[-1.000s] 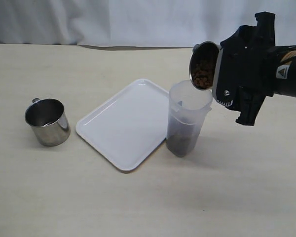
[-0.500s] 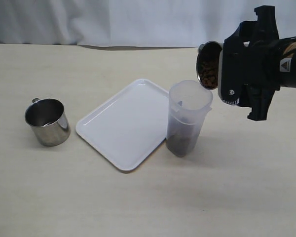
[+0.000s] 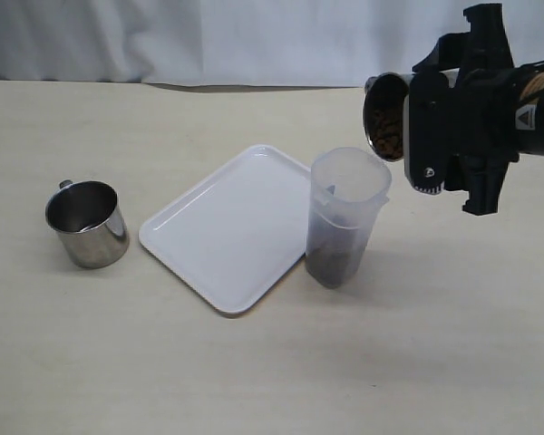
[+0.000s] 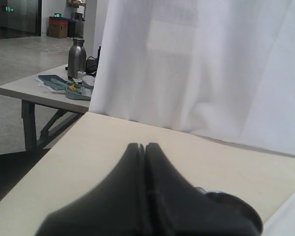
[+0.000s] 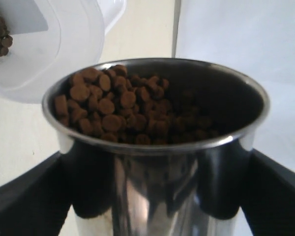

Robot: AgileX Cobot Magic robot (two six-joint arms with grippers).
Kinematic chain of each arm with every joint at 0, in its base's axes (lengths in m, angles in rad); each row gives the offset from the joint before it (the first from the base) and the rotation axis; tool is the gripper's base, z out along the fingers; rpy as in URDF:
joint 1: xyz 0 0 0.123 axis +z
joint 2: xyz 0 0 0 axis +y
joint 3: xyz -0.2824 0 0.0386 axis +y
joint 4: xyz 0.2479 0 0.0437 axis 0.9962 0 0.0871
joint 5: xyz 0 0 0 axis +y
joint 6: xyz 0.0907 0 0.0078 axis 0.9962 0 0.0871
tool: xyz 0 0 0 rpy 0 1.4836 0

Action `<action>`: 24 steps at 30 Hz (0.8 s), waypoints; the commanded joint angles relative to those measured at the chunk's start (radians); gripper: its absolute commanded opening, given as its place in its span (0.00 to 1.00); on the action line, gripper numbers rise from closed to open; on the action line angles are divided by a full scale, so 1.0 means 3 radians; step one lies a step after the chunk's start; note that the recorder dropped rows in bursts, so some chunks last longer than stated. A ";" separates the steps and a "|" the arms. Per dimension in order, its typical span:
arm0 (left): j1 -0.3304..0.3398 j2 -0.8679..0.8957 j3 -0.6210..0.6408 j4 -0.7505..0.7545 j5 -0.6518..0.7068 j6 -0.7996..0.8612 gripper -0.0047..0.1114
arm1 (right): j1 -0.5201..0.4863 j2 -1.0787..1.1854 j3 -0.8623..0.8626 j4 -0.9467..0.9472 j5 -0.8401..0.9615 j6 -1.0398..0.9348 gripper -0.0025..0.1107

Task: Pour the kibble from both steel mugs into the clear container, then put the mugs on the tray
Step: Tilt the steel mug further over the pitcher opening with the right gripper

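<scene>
My right gripper (image 3: 406, 136) is shut on a steel mug (image 3: 386, 118), held tipped on its side above and just right of the clear container's (image 3: 344, 213) rim. Brown kibble (image 3: 383, 122) fills the mug; more kibble (image 3: 334, 263) lies at the container's bottom. From the right wrist, the mug (image 5: 157, 167) sits between both black fingers (image 5: 24, 196) with kibble (image 5: 118, 105) up to its lip and the container (image 5: 44, 54) beyond. The second steel mug (image 3: 88, 224) stands upright and looks empty, left of the white tray (image 3: 227, 231). My left gripper (image 4: 145, 150) is shut on nothing, with that mug's rim (image 4: 233, 204) beside it.
A white curtain (image 3: 254, 36) backs the beige table (image 3: 254, 362). In the left wrist view a corner of the tray (image 4: 291, 216) shows, and another table with a steel bottle (image 4: 76, 58) stands beyond the curtain.
My right gripper has lifted slightly and shifted right with the mug, rotating so the mug's mouth faces more sideways than down. Left mug, tray and container have stayed put.
</scene>
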 commanded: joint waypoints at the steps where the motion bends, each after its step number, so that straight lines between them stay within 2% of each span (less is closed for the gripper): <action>1: 0.0009 -0.0008 0.0007 0.0005 -0.0014 -0.0009 0.04 | 0.0010 0.0000 -0.0034 -0.0029 -0.0131 -0.0025 0.07; 24: 0.0009 -0.0008 0.0007 0.0005 -0.0014 -0.0009 0.04 | 0.0010 0.0029 -0.0034 -0.0038 -0.0243 -0.0318 0.07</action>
